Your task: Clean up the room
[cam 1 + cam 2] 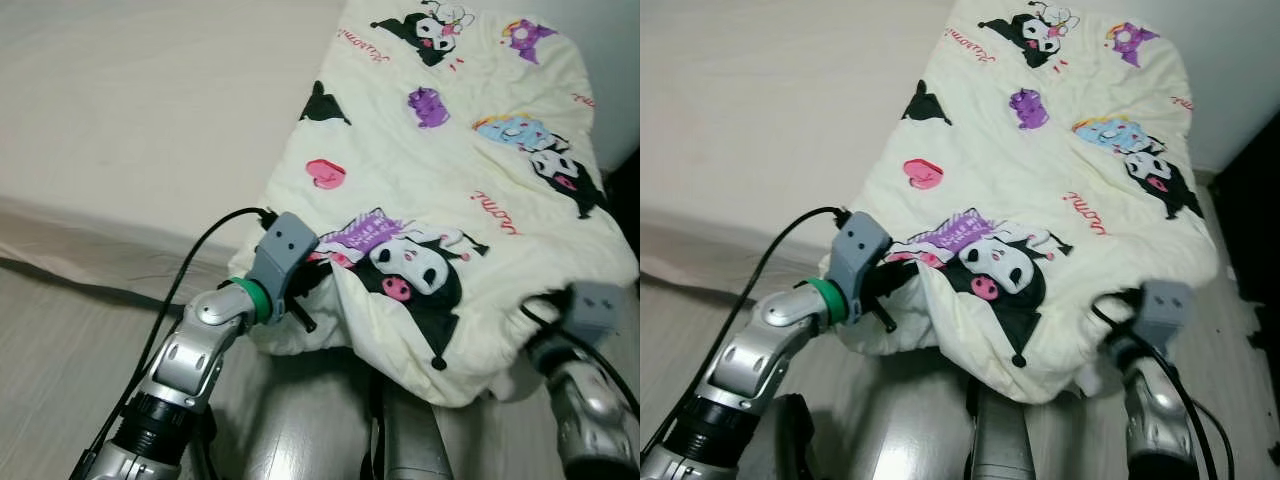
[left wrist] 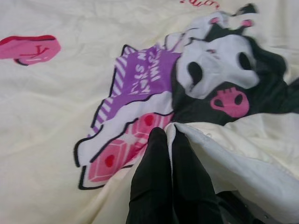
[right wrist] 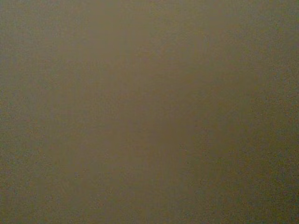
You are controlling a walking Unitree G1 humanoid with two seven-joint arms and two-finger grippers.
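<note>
Mid-lift: my left fingers [image 2: 161, 140] pinch the blanket [image 1: 440, 190] edge, right fingers [image 1: 545, 310] buried under it, grip unclear; next, lay it onto the bed [image 1: 150, 120] ahead

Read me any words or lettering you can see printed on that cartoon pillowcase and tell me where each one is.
Red cursive word, likely "Kuromi", upside down: on the cream pillowcase, repeated near the far edge and mid right; too slanted to be sure.
White lettering on the purple patch beside the left tool: blurred, full wording unreadable.
Mark on the pink heart: too small.
</note>
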